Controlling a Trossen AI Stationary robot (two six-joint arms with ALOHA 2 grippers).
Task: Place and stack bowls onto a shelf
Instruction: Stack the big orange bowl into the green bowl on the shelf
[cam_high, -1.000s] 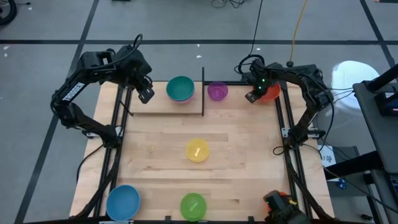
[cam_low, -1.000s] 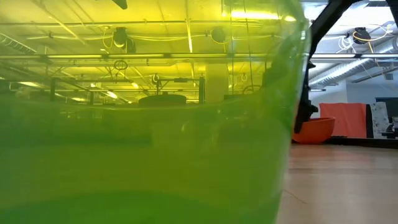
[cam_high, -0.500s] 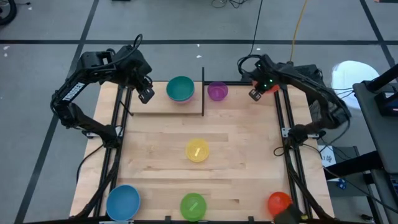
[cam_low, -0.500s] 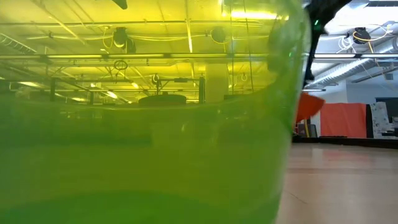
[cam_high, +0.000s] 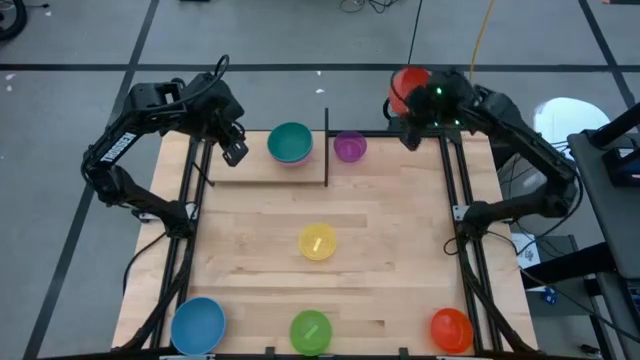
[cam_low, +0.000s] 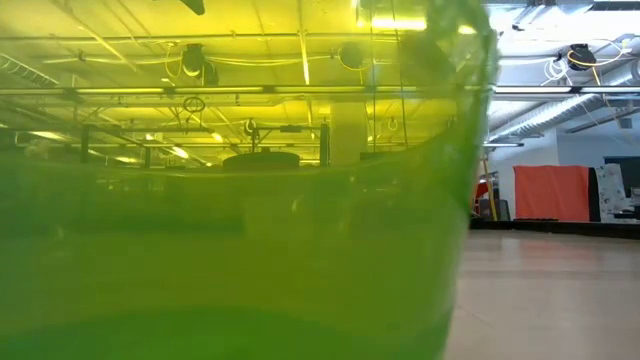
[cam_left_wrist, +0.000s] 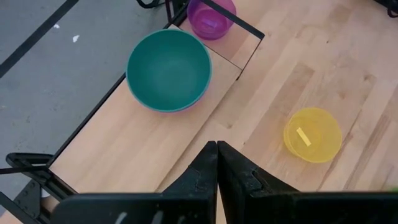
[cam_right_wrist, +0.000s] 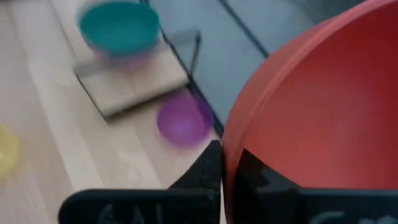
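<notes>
Worktop (cam_high: 380, 220) is carrying yellow bowl (cam_high: 317, 242) at centre, w/ blue (cam_high: 197, 323), green (cam_high: 310, 329) & orange (cam_high: 451, 328) bowls along near edge. Shelf (cam_high: 262, 167) at far edge is bearing teal bowl (cam_high: 290, 142); purple bowl (cam_high: 349, 146) is sitting just beside its upright. Right end effector (cam_high: 412, 112) is gripping red bowl (cam_high: 407, 85) by rim, clamped tight, beyond far edge. Left end effector (cam_high: 235, 152), fingers together & empty, is hovering by shelf's left end.

Red bowl (cam_high: 407, 81) raised, teal bowl (cam_high: 290, 141) on shelf (cam_high: 262, 172)
</notes>
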